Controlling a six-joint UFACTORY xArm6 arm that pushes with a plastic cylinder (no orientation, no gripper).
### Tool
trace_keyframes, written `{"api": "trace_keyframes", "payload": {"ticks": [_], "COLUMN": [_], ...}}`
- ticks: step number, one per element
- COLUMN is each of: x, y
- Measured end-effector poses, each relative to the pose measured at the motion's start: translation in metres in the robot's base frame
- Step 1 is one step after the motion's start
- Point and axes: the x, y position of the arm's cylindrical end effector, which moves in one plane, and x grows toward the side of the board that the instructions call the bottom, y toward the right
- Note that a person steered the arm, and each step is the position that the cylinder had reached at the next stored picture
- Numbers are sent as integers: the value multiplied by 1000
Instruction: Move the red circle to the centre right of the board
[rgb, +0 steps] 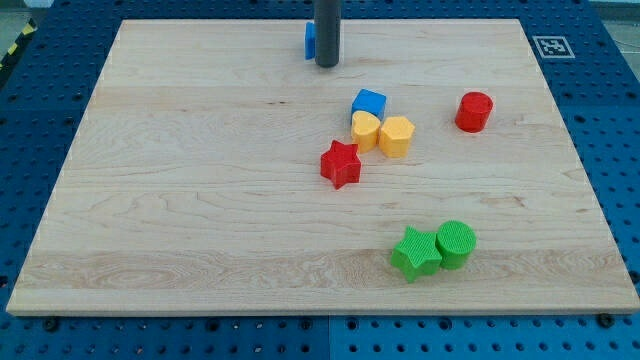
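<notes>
My tip (327, 64) has no pincer to tell of; red circle (474, 111) sits far toward the view's upper right, and an off-centre push could skid it off the counter (180, 200)

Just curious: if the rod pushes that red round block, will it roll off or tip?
The red circle stands on its flat end, so it should slide rather than roll. It looks squat, so tipping seems unlikely. An off-centre push from my tip might veer it sideways.

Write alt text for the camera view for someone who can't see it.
A dark rod's tip rests near the wooden board's top edge, beside a partly hidden blue block, far from the red circle at upper right. Mid-board cluster: blue cube, two yellow blocks, red star; green star and green circle below.
</notes>
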Motion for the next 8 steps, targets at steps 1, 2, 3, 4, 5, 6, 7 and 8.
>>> {"api": "trace_keyframes", "payload": {"ticks": [1,2,3,4,5,6,7,8], "x": [18,28,29,29,30,49,66,73], "y": [16,49,52,59,106,138,157,172]}}
